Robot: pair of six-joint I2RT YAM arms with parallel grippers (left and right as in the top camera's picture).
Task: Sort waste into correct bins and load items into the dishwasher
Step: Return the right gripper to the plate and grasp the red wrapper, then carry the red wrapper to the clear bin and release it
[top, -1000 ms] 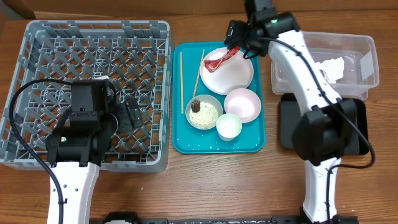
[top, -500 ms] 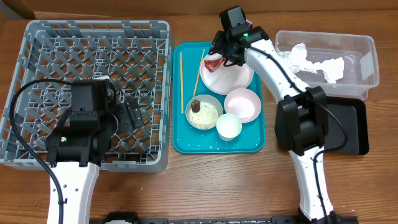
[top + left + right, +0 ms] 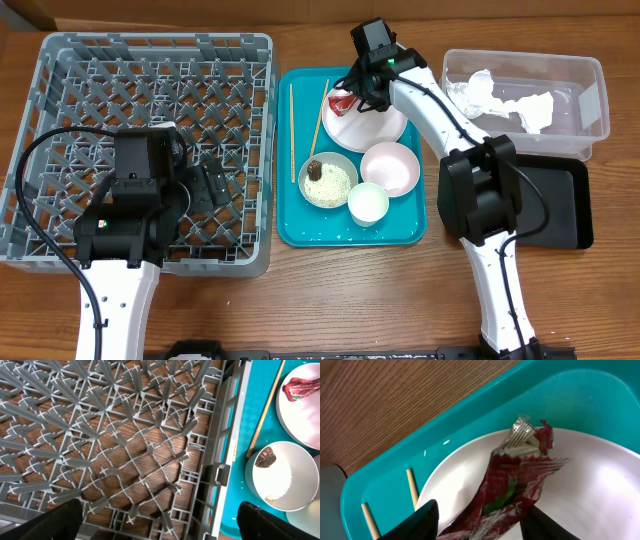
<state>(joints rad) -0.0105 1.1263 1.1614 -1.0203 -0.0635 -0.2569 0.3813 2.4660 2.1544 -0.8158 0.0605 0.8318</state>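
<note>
Straddling crumpled red snack wrapper (image 3: 510,485) on large round white plate (image 3: 600,485), right gripper (image 3: 480,517) had jaws apart; grip unclear. Teal plastic tray (image 3: 560,395) beneath, brown wooden table (image 3: 395,400) beyond. Over grey lattice dish rack (image 3: 125,435), left gripper (image 3: 160,510) gaped.

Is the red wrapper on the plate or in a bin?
On the plate: the wrapper rests on the large plate, between the right gripper fingers.

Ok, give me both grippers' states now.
Left gripper: open, holding nothing.
Right gripper: astride the red wrapper; whether it grips cannot be told.
</note>
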